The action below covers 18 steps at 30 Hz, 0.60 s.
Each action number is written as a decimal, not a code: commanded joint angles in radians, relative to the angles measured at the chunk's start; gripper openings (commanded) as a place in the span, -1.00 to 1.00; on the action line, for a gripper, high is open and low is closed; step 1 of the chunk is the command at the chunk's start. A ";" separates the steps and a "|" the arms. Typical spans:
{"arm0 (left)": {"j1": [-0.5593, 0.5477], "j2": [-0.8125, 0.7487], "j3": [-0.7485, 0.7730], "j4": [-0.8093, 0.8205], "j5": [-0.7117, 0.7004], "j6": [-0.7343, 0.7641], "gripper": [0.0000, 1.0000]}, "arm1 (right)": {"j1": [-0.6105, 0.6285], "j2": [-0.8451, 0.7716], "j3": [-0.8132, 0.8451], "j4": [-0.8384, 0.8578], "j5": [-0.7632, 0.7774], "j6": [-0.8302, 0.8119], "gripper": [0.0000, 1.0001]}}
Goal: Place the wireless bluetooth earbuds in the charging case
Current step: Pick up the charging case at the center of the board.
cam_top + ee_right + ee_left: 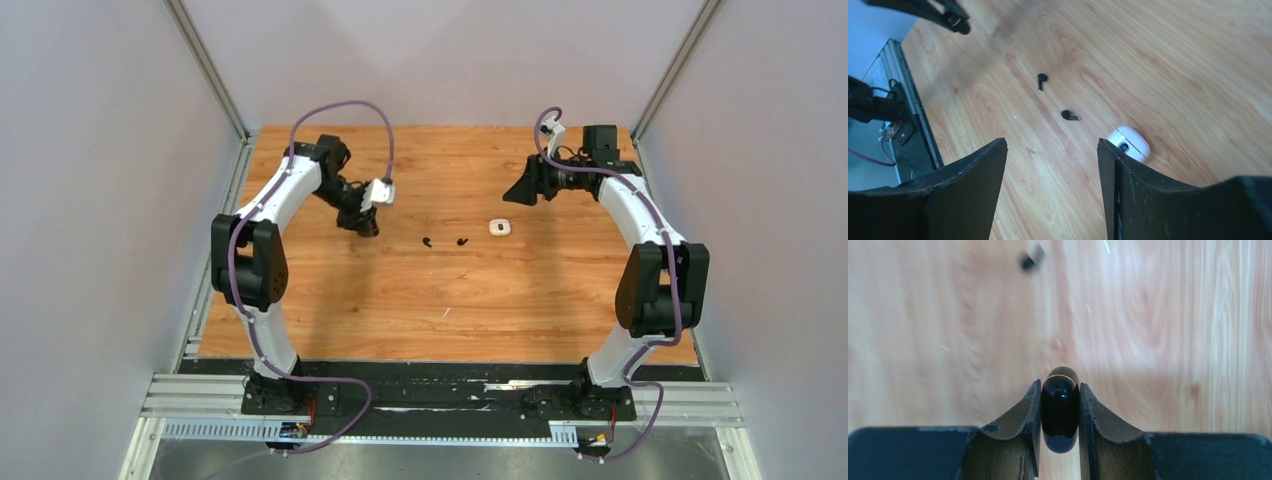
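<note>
Two tiny black earbuds lie on the wooden table near its middle. In the right wrist view they show as one earbud and another. My left gripper is shut on a glossy black pebble-like case with a gold seam line, held above the table to the left of the earbuds. One blurred earbud shows at the top of the left wrist view. My right gripper is open and empty, raised behind a small white case, which also shows in the right wrist view.
The wooden table is bordered by grey walls on three sides. A metal rail with the arm bases runs along the near edge. My left gripper's tip shows at the top left of the right wrist view.
</note>
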 commanded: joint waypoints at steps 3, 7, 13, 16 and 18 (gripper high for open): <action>-0.092 0.104 0.387 0.055 0.349 -0.630 -1.00 | 0.143 0.030 0.152 0.123 -0.189 -0.021 0.29; -0.100 0.190 0.557 0.141 0.501 -0.928 -1.00 | 0.201 0.115 0.237 0.139 -0.278 0.017 0.29; -0.103 0.218 0.565 0.285 0.564 -1.143 -1.00 | 0.254 0.202 0.316 0.224 -0.337 0.140 0.34; -0.103 0.196 0.503 0.408 0.565 -1.208 -1.00 | 0.268 0.238 0.341 0.241 -0.335 0.179 0.32; -0.103 0.180 0.470 0.497 0.562 -1.292 -1.00 | 0.269 0.261 0.354 0.250 -0.344 0.206 0.28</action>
